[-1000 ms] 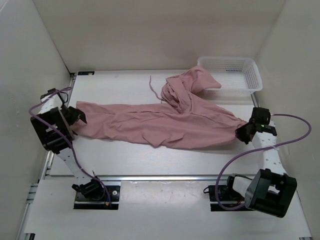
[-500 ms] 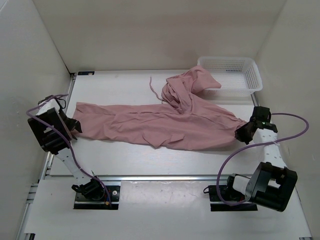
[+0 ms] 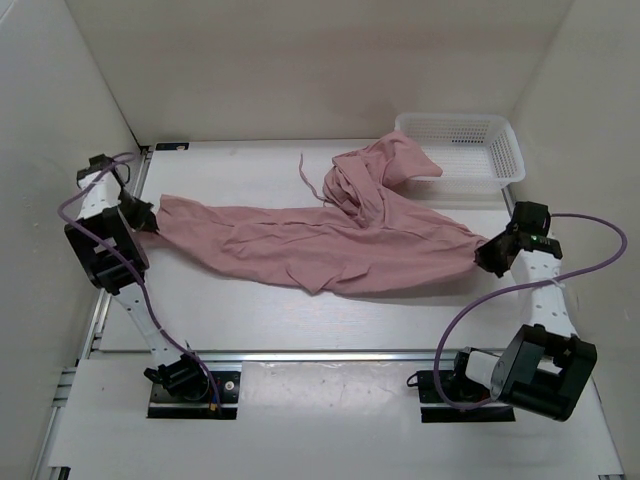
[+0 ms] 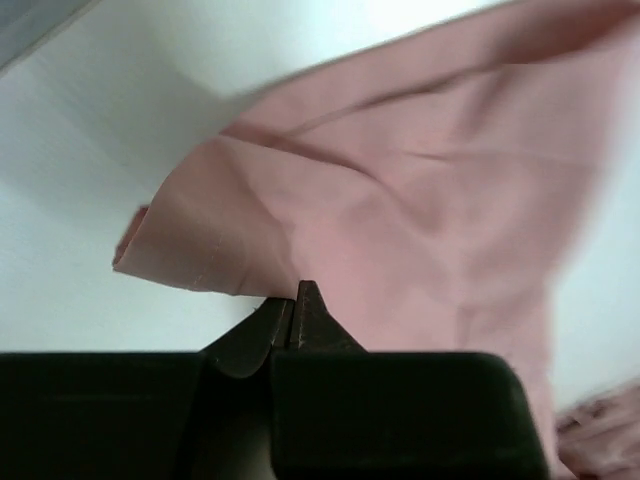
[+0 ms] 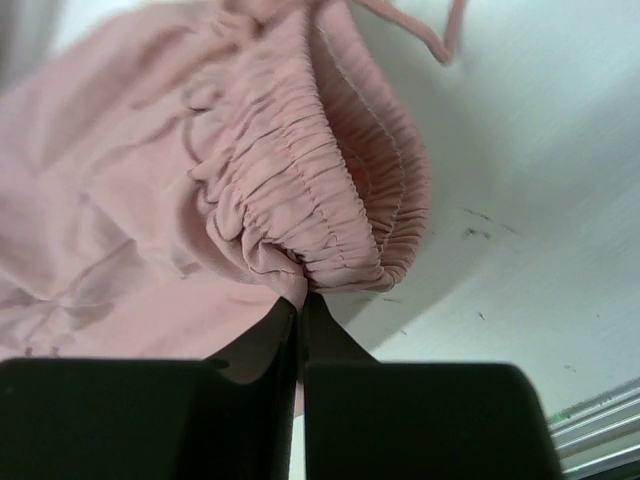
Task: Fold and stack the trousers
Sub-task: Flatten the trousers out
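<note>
From above, my left claw (image 3: 143, 222) is pinched tight on a leg end of the trousers (image 3: 330, 245) at nine o'clock. My right claw (image 3: 487, 255) nips their other end at three o'clock. They stretch across the counter (image 3: 250, 310), and a bunched heap reaches the basket (image 3: 505, 150) at one o'clock. Both forearms slant out toward the side walls.

Left wrist: tips closed on the hem (image 4: 200, 265).

Right wrist: tips closed on the gathered waistband (image 5: 320, 210).

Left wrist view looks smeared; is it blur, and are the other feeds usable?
Left wrist: motion blur smears the trousers toward the right edge; the hem by the left hand is readable. Right wrist: waistband gathers crisp. Top external: sharp, evenly lit, soft shadows.
</note>
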`<state>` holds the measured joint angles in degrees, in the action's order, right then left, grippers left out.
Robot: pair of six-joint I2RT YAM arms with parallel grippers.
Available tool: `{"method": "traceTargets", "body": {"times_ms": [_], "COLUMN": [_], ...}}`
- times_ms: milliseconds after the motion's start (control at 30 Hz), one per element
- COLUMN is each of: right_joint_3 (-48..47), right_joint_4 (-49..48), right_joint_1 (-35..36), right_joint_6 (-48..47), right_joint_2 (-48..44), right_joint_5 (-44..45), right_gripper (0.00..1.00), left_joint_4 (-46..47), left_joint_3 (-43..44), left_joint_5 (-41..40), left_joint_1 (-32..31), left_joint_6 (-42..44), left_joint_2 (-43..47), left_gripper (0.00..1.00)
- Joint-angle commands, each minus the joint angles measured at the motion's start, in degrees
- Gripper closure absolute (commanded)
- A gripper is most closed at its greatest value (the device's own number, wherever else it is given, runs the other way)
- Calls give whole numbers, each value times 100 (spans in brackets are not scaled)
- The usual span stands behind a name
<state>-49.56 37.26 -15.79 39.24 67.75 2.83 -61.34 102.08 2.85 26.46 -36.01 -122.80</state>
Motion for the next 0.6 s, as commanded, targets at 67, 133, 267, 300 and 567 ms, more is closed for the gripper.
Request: {"method": "traceTargets", "body": {"times_ms": [67, 133, 267, 300, 567], "right_joint_3": [-1300, -1573, -1654, -1575, -22], "right_joint_4": [36, 150, 265, 352, 1519], "right_joint_1": [-91, -91, -91, -91, -91], "right_joint_6": [-92, -92, -40, -40, 259], "right_joint_2": [195, 195, -191, -322, -1883], "right_joint_5": [51, 129, 209, 209, 683], "right_gripper": [100, 100, 100, 100, 96], "left_joint_4": [-806, -809, -677, -616, -195], "left_joint_3": [2301, 2649, 2388, 2108, -213], "left_joint_5": [259, 347, 471, 471, 14], "left_joint_1": [-18, -18, 35, 35, 255], "left_joint_6": [94, 146, 147, 147, 313], "left_joint_2": [354, 493, 907, 907, 1487], "left_gripper": [90, 90, 90, 90, 90]}}
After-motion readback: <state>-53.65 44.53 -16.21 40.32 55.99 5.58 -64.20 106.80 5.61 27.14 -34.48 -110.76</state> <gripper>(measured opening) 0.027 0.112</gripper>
